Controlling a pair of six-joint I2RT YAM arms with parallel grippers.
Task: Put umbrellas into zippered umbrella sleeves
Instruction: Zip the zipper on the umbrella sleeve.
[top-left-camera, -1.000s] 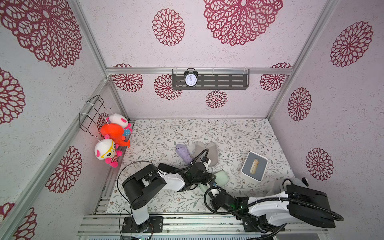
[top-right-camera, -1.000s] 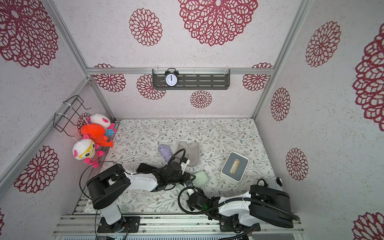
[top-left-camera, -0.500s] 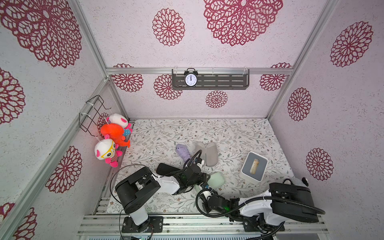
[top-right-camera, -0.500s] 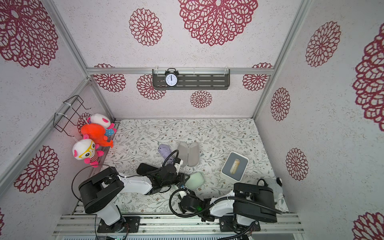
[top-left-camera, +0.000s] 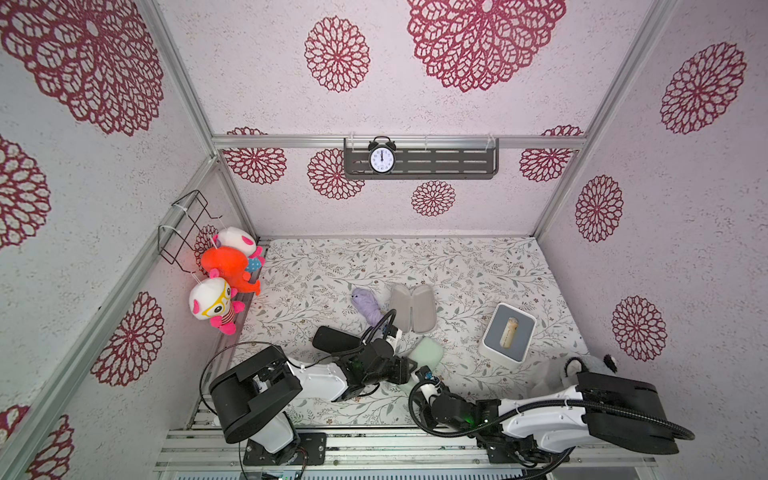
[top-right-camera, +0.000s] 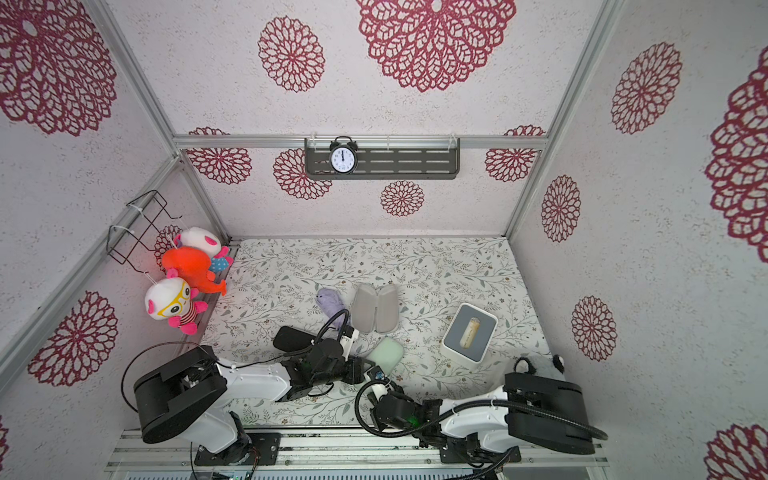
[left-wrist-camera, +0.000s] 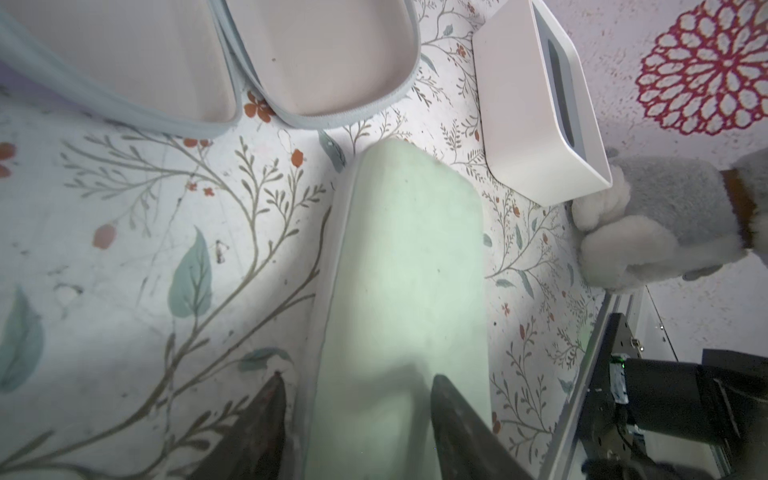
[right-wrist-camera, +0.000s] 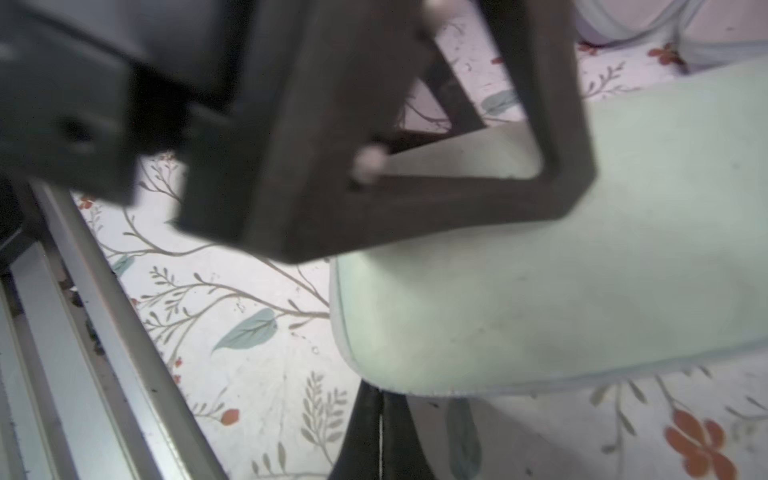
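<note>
Table (top-left-camera: 457, 266), floral-covered, fills the lower half of both top views. The mint green sleeve (top-left-camera: 428, 353) lies shut at lower centre. No mint umbrella shows anywhere, so I judge it is inside. The open sleeve (top-left-camera: 411, 307) lies just above at centre, grey lining up and empty, with the lilac umbrella (top-left-camera: 365, 305) just left of it. My left gripper (left-wrist-camera: 357, 378) holds the mint sleeve's end clamped between its jaws. My right gripper (right-wrist-camera: 380, 411) is closed at the sleeve's seam, with nothing visible between its tips. Step in hand, as I judge it: finishing the zip. The next move calls for lifting the lilac umbrella lengthwise into the open sleeve.
</note>
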